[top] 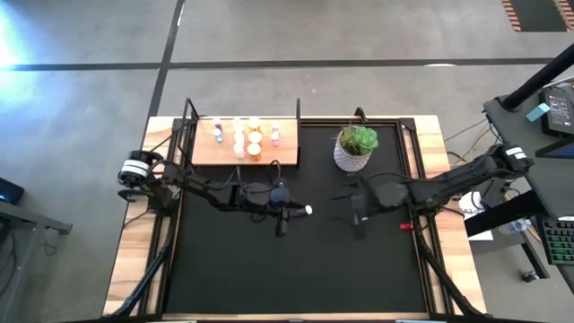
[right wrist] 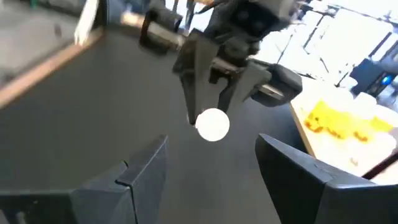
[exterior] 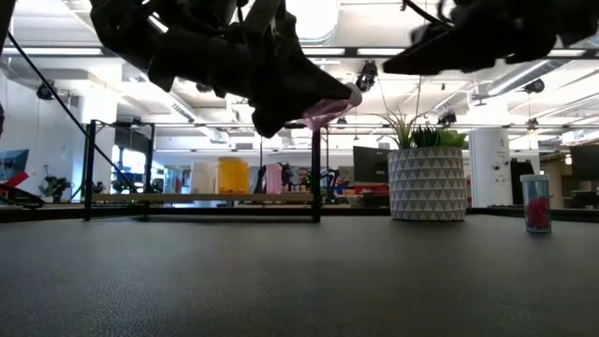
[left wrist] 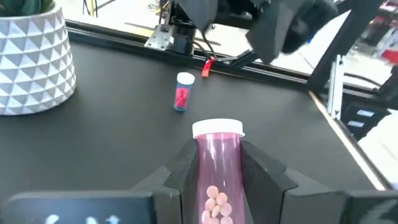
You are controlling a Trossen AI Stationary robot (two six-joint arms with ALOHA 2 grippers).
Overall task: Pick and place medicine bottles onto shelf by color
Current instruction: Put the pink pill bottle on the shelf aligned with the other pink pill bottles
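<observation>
The left gripper (left wrist: 217, 180) is hanging above the middle of the black mat (top: 296, 260), its jaws clamping a pinkish pill bottle (left wrist: 217, 168) that is lying level with its white cap pointing toward three o'clock in the high view. Facing it from three o'clock, the right gripper (right wrist: 211, 174) is holding its jaws wide apart around nothing, also clear of the mat. Outward, the wooden shelf (top: 202, 154) at eleven o'clock is carrying white, orange and pink bottles (top: 242, 136), the potted plant (top: 355, 148) is standing at one o'clock, and a small red-filled bottle (exterior: 535, 203) is sitting upright on the mat near its three o'clock edge.
</observation>
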